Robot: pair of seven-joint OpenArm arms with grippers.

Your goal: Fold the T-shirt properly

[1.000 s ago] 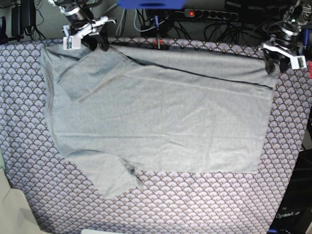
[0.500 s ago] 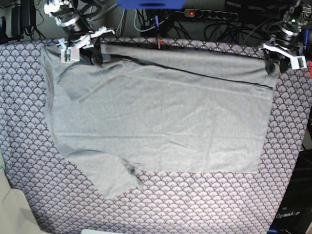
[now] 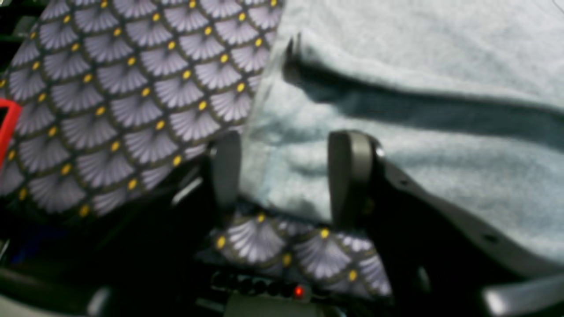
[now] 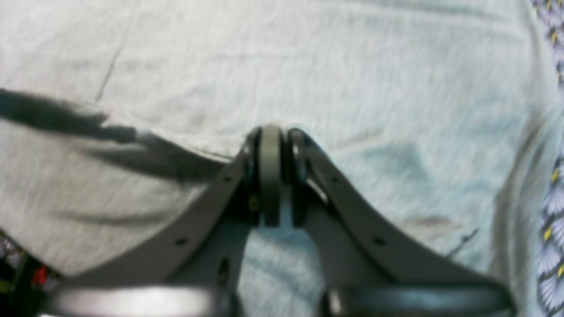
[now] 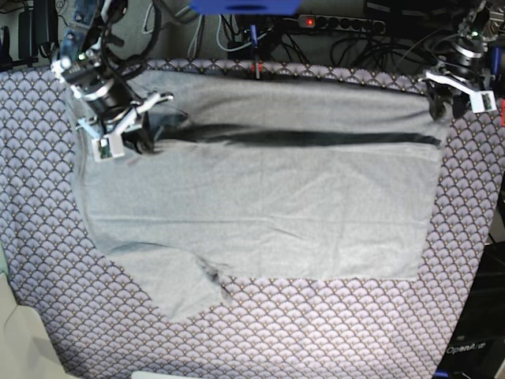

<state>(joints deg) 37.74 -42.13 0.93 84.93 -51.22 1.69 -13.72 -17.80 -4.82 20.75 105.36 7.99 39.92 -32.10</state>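
Note:
The light grey T-shirt (image 5: 260,205) lies spread on the scallop-patterned cloth (image 5: 316,332), with one sleeve (image 5: 185,288) pointing to the front. A dark fold line (image 5: 316,138) runs across its far part. My right gripper (image 5: 140,136) is shut on the T-shirt's far-left layer. The right wrist view shows its jaws (image 4: 273,154) pinched together on the fabric (image 4: 308,53). My left gripper (image 5: 436,106) rests at the shirt's far-right corner. In the left wrist view it (image 3: 286,176) is open, and the shirt's corner (image 3: 282,158) lies between its fingers (image 3: 350,176).
A power strip (image 5: 339,22) with a red light and cables lies behind the table's far edge. A red clip (image 5: 254,69) sits at the far edge. A pale object (image 5: 24,339) stands at the front left. The table's right edge (image 5: 485,237) drops off by the left arm.
My right gripper has moved forward and to the left, dragging the shirt's far-left layer with it. The fold line now lies lower and straighter. The left arm has not moved.

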